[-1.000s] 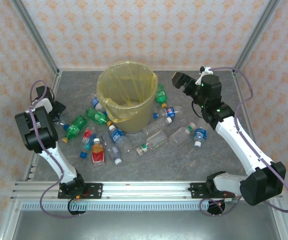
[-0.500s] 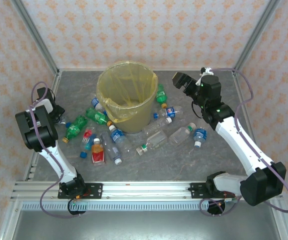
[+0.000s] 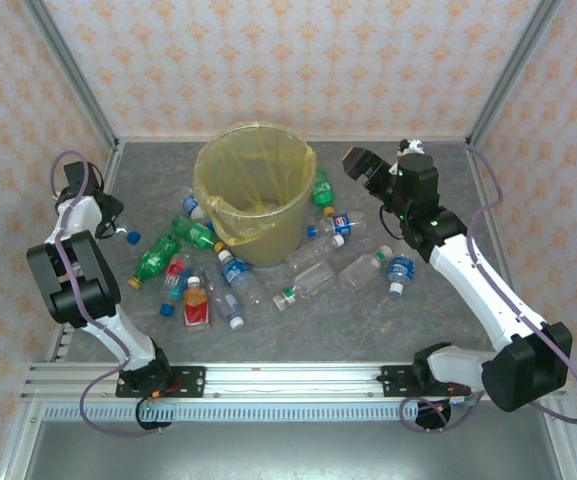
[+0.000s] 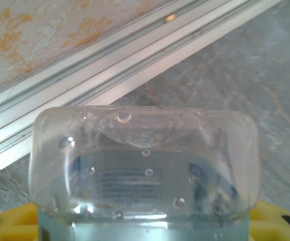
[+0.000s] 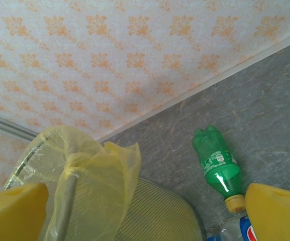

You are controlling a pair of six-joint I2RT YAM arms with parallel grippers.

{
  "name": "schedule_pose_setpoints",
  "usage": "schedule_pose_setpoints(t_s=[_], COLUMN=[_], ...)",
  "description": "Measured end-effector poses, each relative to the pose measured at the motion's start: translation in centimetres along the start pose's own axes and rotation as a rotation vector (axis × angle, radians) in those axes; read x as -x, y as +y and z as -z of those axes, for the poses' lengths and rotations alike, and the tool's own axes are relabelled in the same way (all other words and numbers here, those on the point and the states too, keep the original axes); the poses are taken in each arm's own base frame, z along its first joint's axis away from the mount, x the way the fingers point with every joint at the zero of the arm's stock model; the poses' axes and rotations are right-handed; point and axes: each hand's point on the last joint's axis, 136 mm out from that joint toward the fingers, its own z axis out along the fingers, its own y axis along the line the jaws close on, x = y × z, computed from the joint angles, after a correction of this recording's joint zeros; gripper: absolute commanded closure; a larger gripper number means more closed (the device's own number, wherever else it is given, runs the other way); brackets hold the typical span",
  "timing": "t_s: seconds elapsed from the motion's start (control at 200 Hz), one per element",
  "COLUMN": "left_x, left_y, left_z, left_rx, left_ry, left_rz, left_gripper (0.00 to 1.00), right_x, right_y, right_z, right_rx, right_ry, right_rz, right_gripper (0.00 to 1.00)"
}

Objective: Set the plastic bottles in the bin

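Grey marbled table (image 3: 298, 335), orange-patterned wallpaper (image 3: 288, 60) all round, that's what's being worked in here. Nearest, a scatter of plastic bottles (image 3: 230, 285) is being left lying on the table just near of the bin, a red-labelled one (image 3: 196, 308) among them. Further back at the left edge, a clear blue-capped bottle (image 4: 145, 165) is being pinched by the left gripper (image 3: 111, 225), jaws closed onto its body, cap end poking out to the right. The key bit: the bin (image 3: 268, 235) is sitting to the right of that gripper, well apart, so the carry is probably going to be rightward and up over the rim. On the bin's right, the right gripper (image 3: 358, 163) is being held wide open with nothing in it, near a green bottle (image 5: 217, 165) lying just beside the bin, cap pointing near.
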Motion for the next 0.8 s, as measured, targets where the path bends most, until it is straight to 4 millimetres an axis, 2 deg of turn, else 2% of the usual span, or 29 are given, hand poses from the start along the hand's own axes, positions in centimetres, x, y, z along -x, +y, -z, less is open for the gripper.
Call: schedule_pose_setpoints(t_s=[0.2,0.445,0.571,0.686,0.801], left_x=[1.8,3.5,2.9,1.8,0.6], left_y=[-4.3,-10.6,-14.3,-18.3,-21.3], left_z=[4.9,13.3,18.1,22.9,27.0], left_rx=[-0.112,-0.321,-0.447,-0.589,-0.718], left_ry=[-0.085,-0.206,-0.245,-0.278,-0.304], left_rz=[-0.020,-0.046,-0.093,-0.150,-0.204], left_gripper=[0.48,0.48,0.49,0.49,0.48], right_x=[-0.1,0.0,-0.2,-1.2,-1.9], right_y=[0.6,1.1,2.4,4.3,5.9], right_z=[0.0,0.1,0.0,0.1,0.3], right_rx=[0.015,0.035,0.075,0.119,0.158], right_ry=[0.000,-0.001,0.016,0.038,0.056], right_rz=[0.004,-0.004,0.003,0.032,0.067], right_gripper=[0.00,0.00,0.00,0.00,0.00])
